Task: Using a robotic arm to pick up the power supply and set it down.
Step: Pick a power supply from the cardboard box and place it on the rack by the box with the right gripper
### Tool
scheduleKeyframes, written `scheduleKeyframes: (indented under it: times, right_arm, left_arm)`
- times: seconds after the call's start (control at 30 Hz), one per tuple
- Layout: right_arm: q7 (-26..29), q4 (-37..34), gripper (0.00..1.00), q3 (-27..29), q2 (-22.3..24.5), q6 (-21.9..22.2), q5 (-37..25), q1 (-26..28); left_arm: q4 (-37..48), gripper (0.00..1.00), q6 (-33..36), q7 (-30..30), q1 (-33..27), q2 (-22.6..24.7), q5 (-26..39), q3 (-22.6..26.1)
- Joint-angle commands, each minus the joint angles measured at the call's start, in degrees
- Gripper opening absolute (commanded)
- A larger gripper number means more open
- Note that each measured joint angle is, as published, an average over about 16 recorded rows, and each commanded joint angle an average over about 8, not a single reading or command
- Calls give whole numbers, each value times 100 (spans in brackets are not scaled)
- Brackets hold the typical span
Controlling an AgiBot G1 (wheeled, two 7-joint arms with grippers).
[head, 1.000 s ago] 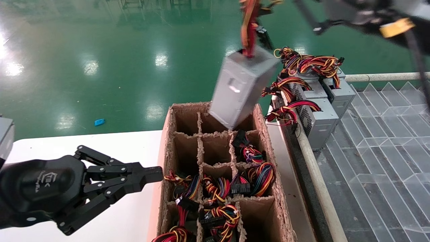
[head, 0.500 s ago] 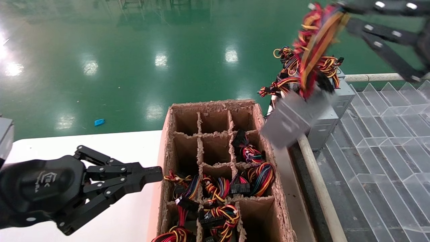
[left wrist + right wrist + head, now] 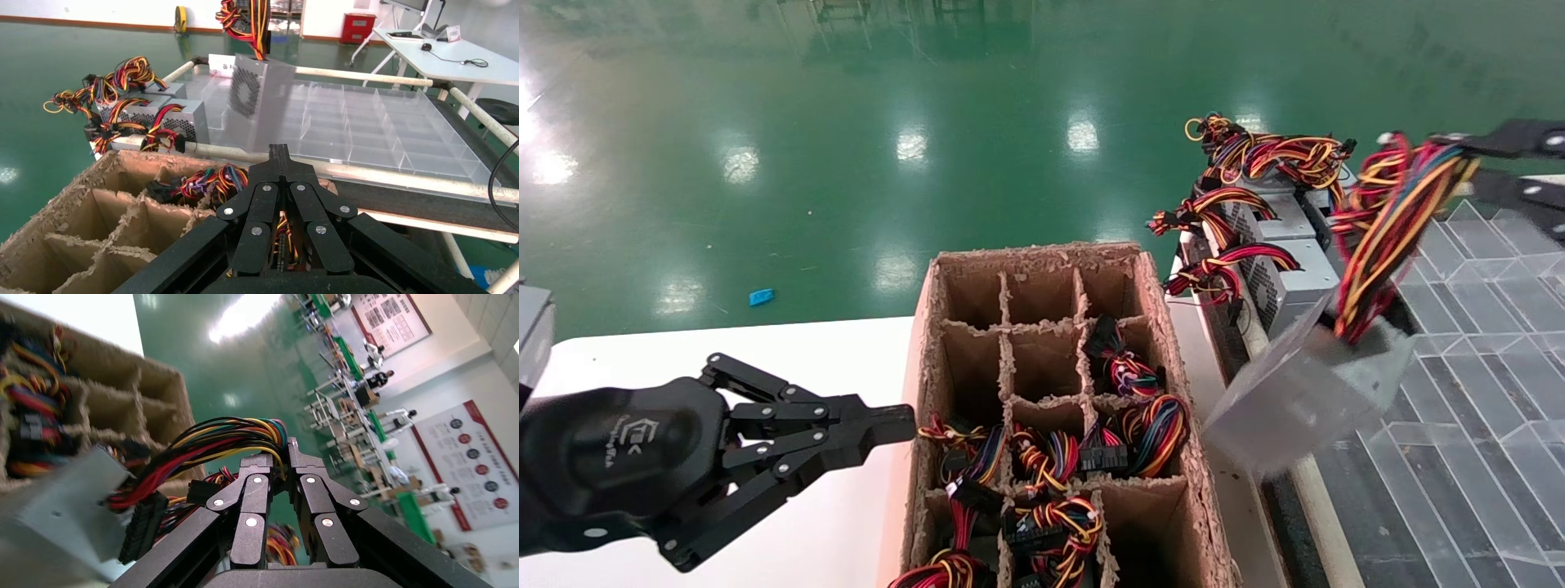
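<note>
The power supply (image 3: 1303,400), a plain grey metal box, hangs tilted in the air over the rail to the right of the carton. Its bundle of red, yellow, orange and black wires (image 3: 1385,237) arches up into my right gripper (image 3: 1471,151). In the right wrist view that gripper (image 3: 278,456) is shut on the wires, with the grey box (image 3: 55,508) dangling beyond. The left wrist view shows the hanging power supply (image 3: 260,104) farther off. My left gripper (image 3: 899,423) is parked well above the white table, left of the carton, fingers (image 3: 279,153) pressed together and empty.
A brown divided carton (image 3: 1164,327) holds several cable bundles in its near cells. Behind the rail (image 3: 1287,441), grey boxes with mesh sides (image 3: 1287,269) and tangled wires stand at the far corner of a clear plastic tray (image 3: 1459,392). The white table (image 3: 829,351) lies left.
The right gripper has carried the power supply from above the carton's far cells rightward and down, to over the rail beside the clear tray. The left arm has not moved.
</note>
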Motion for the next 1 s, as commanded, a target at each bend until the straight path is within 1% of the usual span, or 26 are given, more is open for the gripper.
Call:
scheduleKeyframes:
  times: [0.03,0.17,0.3,0.63,0.83,1.0]
  right_arm:
    - [-110,-3,0,135,144,-21,-10,-153]
    - [-371,3,0,346,264,34,-202,-406]
    - [-770,24,0,506,223,106,-422,-613]
    - [-2260,43,0,859,-140,176,-844,-920]
    - [-3009,41,0,1113,-303,222,-1075,-1172]
    - [-3657,40,0,1433,-453,290,-1229,-1394]
  left_arm:
    - [0,0,0,0,0,0,0,0]
    - [0,0,0,0,0,0,0,0]
    - [0,0,0,0,0,0,0,0]
    - [0,0,0,0,0,0,0,0]
    - [0,0,0,0,0,0,0,0]
    - [0,0,0,0,0,0,0,0]
